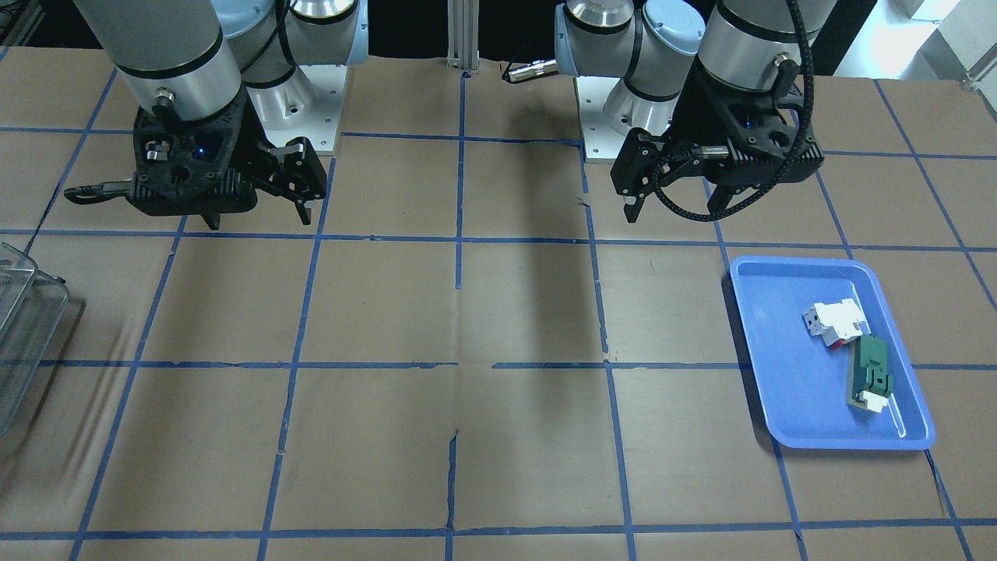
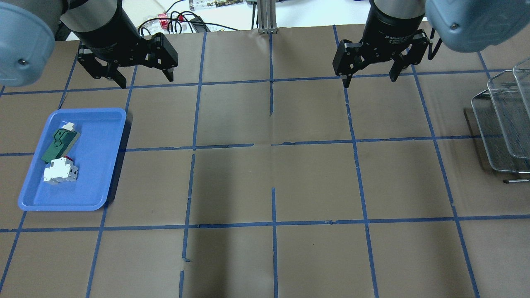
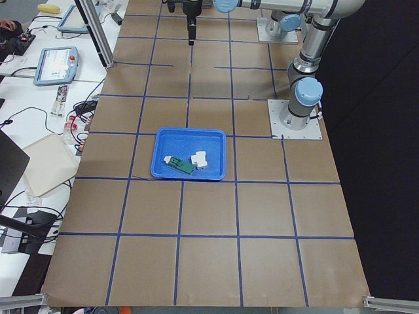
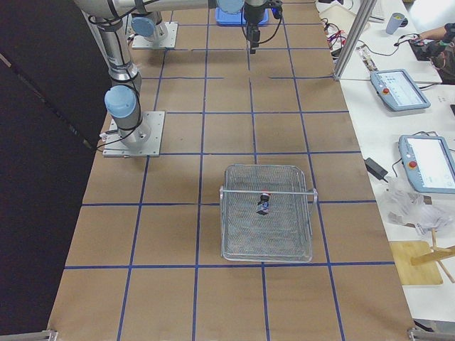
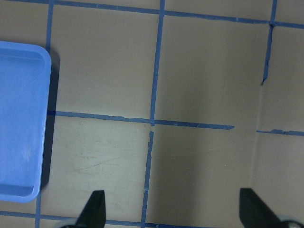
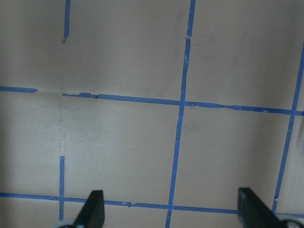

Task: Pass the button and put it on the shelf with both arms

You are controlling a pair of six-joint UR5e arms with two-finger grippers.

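**Position of the workpiece.** The button is lying inside the wire shelf, near the middle of the mesh floor and just beside the cross bar. The shelf is standing at the right end of the table, well apart from both arms. Only the right-end camera is showing the button, and it is too small there to tell whether it is upright or on its side.

**Gripper state.** The left gripper is hovering well above the table with its fingers spread wide and nothing between them. The right gripper is hovering likewise, wide and empty. Both wrist views are showing only bare table between the fingertips.

**Other items.** The blue tray is sitting at the left end of the table. It is holding a white-and-red block and a green-and-white part, which are touching or nearly so.

**Step in hand.** Judging by the layout, the hand-over and the placement are complete, and both arms are waiting clear of the work.

**Next move.** Nothing further appears necessary for the button. If a check is wanted, it calls for confirming that the button is resting steadily on the mesh. The right arm, the nearer one to the shelf, is the one to keep clear of the shelf rim.
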